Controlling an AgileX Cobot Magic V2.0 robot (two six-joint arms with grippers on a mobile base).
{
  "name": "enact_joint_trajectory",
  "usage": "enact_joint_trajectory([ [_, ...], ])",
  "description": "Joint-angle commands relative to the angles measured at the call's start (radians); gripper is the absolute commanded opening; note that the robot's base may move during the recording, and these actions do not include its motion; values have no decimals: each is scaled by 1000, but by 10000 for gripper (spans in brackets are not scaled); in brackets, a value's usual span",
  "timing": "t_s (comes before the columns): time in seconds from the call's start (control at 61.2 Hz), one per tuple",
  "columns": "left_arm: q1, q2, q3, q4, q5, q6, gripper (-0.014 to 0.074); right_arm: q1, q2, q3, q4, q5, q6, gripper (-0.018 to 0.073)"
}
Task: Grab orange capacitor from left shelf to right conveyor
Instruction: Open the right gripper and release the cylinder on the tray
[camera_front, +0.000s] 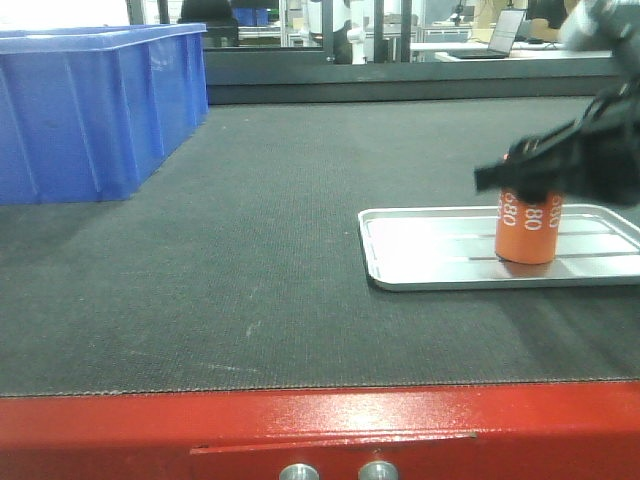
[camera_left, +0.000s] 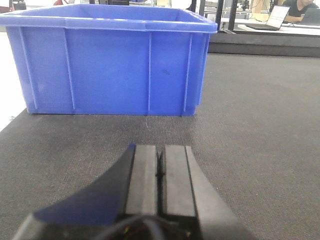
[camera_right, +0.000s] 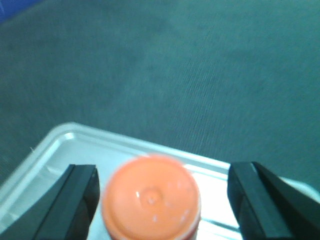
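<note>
on the left we see a blue bin on the dark conveyor belt, our left end effector clenched on nothing. rightward, the orange capacitor stands upright in the silver tray, between the spread fingers of our released right end effector.

Matt, rough-textured dark belt with glossy red-painted metal edge; shiny smooth metal tray; smooth blue plastic bin; glossy orange capacitor.

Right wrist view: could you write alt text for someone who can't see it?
An orange capacitor seen from above stands in a silver tray, between the open black jaws of the right gripper, with gaps on both sides. Dark textured conveyor belt fills the background.
</note>
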Motion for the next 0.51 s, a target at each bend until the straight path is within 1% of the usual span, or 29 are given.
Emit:
enact_joint_trajectory([
  [0.0,1,-11,-4,-3,-88,-2,-127,10,-147,-18,-16,11,23,619],
  [0.131,1,-11,-4,-3,-88,-2,-127,50,-325,-18,-18,142,24,597],
  [0.213,1,-11,-4,-3,-88,-2,-127,75,-422,-18,-16,249,26,536],
  [0.278,1,-11,-4,-3,-88,-2,-127,95,-498,-18,-14,343,26,454],
  [0.409,1,-11,-4,-3,-88,-2,-127,105,-648,-18,-14,537,26,221],
  [0.425,1,-11,-4,-3,-88,-2,-127,105,-662,-18,-14,554,26,183],
  [0.491,1,-11,-4,-3,-88,-2,-127,105,-725,-18,-14,630,26,76],
])
